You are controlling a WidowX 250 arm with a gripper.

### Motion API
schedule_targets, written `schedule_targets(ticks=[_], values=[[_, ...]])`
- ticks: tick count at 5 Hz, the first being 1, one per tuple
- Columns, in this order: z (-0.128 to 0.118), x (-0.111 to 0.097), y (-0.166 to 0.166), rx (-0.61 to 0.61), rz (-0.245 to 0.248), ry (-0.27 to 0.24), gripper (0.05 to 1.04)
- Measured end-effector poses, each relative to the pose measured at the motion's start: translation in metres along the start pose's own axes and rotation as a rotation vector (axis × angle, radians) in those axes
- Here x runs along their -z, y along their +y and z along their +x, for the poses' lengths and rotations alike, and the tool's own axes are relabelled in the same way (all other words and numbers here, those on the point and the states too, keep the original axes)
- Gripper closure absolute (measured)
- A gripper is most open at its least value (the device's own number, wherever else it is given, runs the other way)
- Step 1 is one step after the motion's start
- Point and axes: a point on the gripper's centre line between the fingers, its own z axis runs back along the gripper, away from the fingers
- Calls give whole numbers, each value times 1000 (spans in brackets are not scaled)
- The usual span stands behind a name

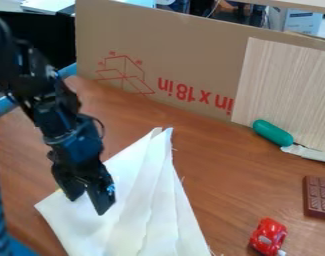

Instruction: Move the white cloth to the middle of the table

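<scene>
At the near side of the bench [221,185], the folded white cloth [131,220] is seen spread between six and seven o'clock from the view's centre, with the red toy car [268,236] placed at five. Over the cloth's left part, at seven o'clock, the pincer [88,203] is held released, its fingers parted, and the brown chocolate bar [317,197] is laid at four. Farther back, a green-handled utensil [272,132] is set at three, before a pale wood-grained panel [288,87] at two and the upright cardboard [185,55] at twelve.
</scene>
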Motion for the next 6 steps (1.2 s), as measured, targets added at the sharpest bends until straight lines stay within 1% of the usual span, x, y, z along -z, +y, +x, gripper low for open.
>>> schedule_targets(ticks=[1,2,3,4,5,6], values=[[4,12,-11,-1,36,24,83],[6,26,-15,-24,73,54,83],[24,29,-7,-69,93,49,84],[37,30,10,-127,109,41,83],[55,30,31,-202,117,35,84],[69,29,46,-248,123,16,83]])
